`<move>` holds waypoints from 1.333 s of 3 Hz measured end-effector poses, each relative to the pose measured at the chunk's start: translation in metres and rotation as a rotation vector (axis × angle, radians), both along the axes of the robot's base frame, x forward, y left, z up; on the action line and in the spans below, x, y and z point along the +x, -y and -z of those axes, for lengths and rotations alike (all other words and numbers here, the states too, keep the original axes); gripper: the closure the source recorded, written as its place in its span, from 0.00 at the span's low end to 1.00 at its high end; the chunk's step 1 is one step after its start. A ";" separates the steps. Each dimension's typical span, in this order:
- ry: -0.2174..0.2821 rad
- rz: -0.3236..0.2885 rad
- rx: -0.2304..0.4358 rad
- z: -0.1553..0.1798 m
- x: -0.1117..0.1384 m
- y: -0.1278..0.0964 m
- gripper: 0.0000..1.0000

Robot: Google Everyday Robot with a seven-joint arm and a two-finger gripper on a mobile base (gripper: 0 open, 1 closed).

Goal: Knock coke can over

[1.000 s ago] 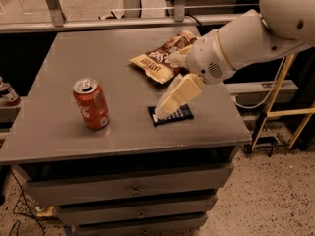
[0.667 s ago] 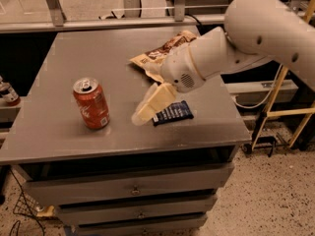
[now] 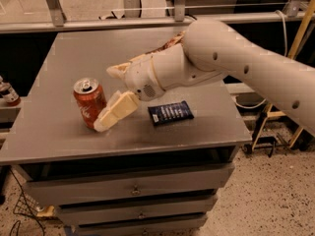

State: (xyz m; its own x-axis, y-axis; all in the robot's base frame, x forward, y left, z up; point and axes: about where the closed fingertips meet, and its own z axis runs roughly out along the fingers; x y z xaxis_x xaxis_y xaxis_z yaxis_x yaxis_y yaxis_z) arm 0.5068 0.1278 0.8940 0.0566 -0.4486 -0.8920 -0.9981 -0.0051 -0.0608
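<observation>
The coke can, red-orange with a silver top, stands upright on the left part of the grey table. My gripper is just to the right of the can, above the tabletop, and looks open. Its lower cream finger is in front of the can's lower right side, well above the table. The upper finger is above and behind the can's top. Nothing is held.
A dark blue snack bar wrapper lies right of the gripper near the front edge. The chip bag is mostly hidden behind my arm. Drawers sit under the table. A bottle stands on a ledge at the far left.
My gripper has swept left across the table from above the snack bar to the can's right side. The can still stands upright in the same spot.
</observation>
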 end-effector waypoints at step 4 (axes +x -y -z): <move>-0.040 -0.086 0.148 0.013 -0.002 -0.056 0.63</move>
State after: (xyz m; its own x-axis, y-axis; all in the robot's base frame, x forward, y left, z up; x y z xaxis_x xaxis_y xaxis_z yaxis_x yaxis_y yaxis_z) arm 0.5047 0.1836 0.8812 0.0521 -0.3069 -0.9503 -0.9961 -0.0841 -0.0275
